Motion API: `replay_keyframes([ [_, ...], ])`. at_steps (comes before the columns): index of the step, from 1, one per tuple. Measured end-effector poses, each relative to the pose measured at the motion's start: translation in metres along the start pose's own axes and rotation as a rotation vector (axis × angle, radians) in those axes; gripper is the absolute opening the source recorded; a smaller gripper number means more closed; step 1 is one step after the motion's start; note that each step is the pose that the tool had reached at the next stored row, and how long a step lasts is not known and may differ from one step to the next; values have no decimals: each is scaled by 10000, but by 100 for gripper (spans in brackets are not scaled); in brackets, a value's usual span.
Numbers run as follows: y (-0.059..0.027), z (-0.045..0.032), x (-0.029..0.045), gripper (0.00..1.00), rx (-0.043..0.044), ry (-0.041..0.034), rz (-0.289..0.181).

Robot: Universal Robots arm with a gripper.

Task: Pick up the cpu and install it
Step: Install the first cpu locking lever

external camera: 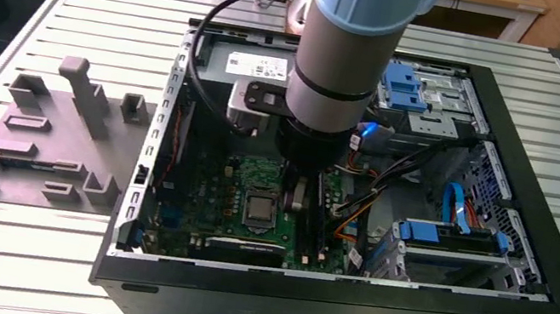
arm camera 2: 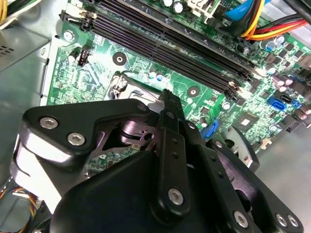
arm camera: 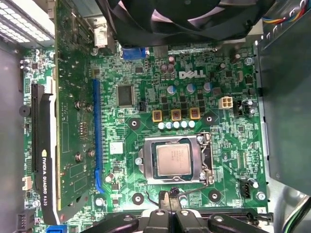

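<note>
The cpu (arm camera: pixel 173 160), a flat silvery square, lies inside the metal-framed socket (arm camera: pixel 146 162) on the green motherboard (arm camera: pixel 228 141). In the exterior view the cpu (external camera: pixel 260 207) sits low in the open computer case. My gripper (external camera: pixel 296 201) hangs just beside it, towards the exterior view's right and close above the board. In the first wrist view the gripper (arm camera: pixel 171 199) shows its tips close together at the socket's edge, holding nothing. The second wrist view has the gripper (arm camera 2: pixel 166 99) pointing at a corner of the socket (arm camera 2: pixel 120 85).
The black case (external camera: pixel 539 255) walls in the board on all sides. A graphics card (arm camera: pixel 41 145) and a blue slot (arm camera: pixel 95 131) flank the socket, and a fan (arm camera: pixel 180 14) lies beyond it. Memory slots (arm camera 2: pixel 175 43) and cables (arm camera 2: pixel 272 24) are nearby. A grey plastic fixture (external camera: pixel 38 158) lies outside the case.
</note>
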State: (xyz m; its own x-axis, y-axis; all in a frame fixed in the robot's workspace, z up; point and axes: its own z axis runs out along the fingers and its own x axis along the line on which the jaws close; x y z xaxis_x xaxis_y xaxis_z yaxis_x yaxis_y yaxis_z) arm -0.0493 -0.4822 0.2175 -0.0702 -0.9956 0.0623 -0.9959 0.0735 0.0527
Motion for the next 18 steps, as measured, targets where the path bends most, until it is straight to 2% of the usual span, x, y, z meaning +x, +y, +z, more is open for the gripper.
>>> replay_keyframes([
  [5,-2,20,21,11,26,-3,-113],
  [7,7,30,25,11,146,-8,-167],
  [10,23,46,27,11,252,-11,-233],
  [18,36,82,35,11,280,-21,-300],
])
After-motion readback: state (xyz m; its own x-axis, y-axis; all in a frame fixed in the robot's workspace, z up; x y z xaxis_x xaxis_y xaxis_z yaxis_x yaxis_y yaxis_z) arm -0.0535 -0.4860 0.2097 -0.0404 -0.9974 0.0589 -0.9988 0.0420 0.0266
